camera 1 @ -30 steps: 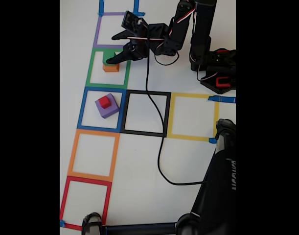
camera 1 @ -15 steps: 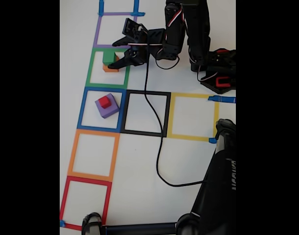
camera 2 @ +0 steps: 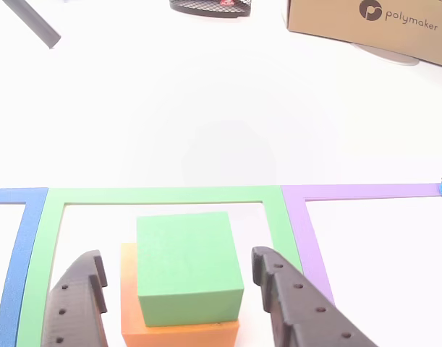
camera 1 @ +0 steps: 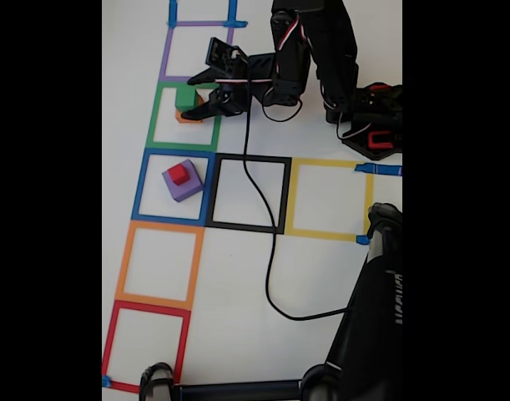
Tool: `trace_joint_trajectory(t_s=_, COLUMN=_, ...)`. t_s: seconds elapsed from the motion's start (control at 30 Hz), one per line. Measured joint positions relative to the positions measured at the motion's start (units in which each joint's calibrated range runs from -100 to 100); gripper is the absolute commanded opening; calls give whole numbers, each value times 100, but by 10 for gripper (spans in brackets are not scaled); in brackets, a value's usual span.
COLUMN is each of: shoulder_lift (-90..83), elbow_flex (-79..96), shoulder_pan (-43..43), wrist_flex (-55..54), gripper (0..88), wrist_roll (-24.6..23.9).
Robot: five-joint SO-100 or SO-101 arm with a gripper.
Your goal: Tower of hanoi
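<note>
Fingers: apart, clamped on nothing.
Green cube: directly between fingers, stacked on orange block.
Clearance: slight, both sides.

- Bright, even light; the white table is nearly blown out in the gripper's view.
- Fixed view is soft, with black bars left and right.
- Shadows are faint.
- In the other view, far objects blur slightly.

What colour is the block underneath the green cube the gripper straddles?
Orange; the flat orange block under the green cube shows best in the other view.
</note>
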Motion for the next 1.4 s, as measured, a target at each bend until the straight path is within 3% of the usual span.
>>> trace_joint_trajectory(t_s=0.63, shoulder_lift=34, elbow_flex=0, shoulder_pan=-164, wrist_flex=-48, gripper=44, wrist_roll=0)
trace_joint_trajectory(t_s=0.93, shoulder_lift=-110, elbow_flex=9, shoulder_pan=-187, wrist_flex=40, gripper=28, wrist_roll=0)
trace_joint_trajectory(t_s=1.17, shoulder_lift=-1537, elbow_flex=9, shoulder_pan=-187, wrist_flex=1322, gripper=25, wrist_roll=0)
trace_joint_trajectory(t_s=1.4, shoulder_lift=-3909, elbow_flex=-487, shoulder_pan=-176, wrist_flex=4329, gripper=18, wrist_roll=36)
